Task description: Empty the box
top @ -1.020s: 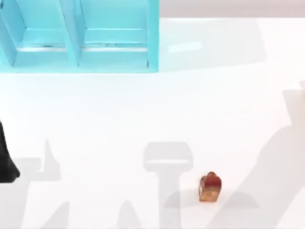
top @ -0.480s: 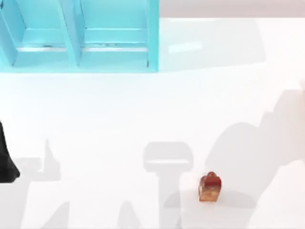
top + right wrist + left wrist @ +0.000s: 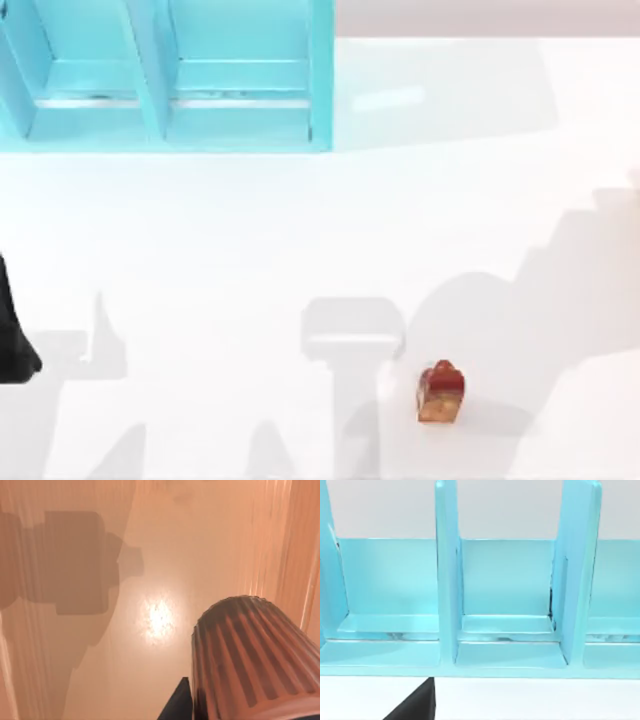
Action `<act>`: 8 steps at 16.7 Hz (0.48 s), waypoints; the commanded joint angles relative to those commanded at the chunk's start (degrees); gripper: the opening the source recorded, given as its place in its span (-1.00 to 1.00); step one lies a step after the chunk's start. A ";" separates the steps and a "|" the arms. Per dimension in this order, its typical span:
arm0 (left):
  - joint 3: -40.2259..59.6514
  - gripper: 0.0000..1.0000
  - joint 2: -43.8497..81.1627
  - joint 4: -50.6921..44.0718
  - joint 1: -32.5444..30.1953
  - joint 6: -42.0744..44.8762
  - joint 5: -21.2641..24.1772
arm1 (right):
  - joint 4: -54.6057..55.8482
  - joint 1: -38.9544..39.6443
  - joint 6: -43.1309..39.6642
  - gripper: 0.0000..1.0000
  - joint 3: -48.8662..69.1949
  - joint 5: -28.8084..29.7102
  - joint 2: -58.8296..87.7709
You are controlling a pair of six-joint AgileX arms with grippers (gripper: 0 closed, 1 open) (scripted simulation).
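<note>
down near the white tabletop's front edge sits a small reddish-brown box-shaped object; a turquoise partitioned shelf fills the far-left corner; either claw's state i cannot tell.

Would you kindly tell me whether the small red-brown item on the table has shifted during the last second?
No. The red-brown item sits at the same spot on the table, equally far from the blue shelf unit.

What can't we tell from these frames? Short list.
- Left arm: top view's left edge cuts it off; claw state unknown.
- Right wrist view: the ridged brown object is cut by the edge; identity unclear, as is whether a dark tip beside it touches it.
- Blue shelf unit: top view's edge crops it.
- Small red-brown item: too small to identify.
</note>
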 joint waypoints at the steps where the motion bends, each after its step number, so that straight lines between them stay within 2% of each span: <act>1: 0.00 1.00 0.00 0.00 0.00 0.00 0.00 | 0.00 0.00 0.00 -1.00 0.00 0.00 0.00; 5: 0.00 1.00 0.00 0.00 0.00 0.00 0.00 | 0.86 2.33 2.03 -1.00 1.21 0.03 1.88; 8: 0.00 1.00 0.00 0.00 0.00 0.00 0.00 | 2.14 9.80 9.16 -1.00 4.27 0.15 5.86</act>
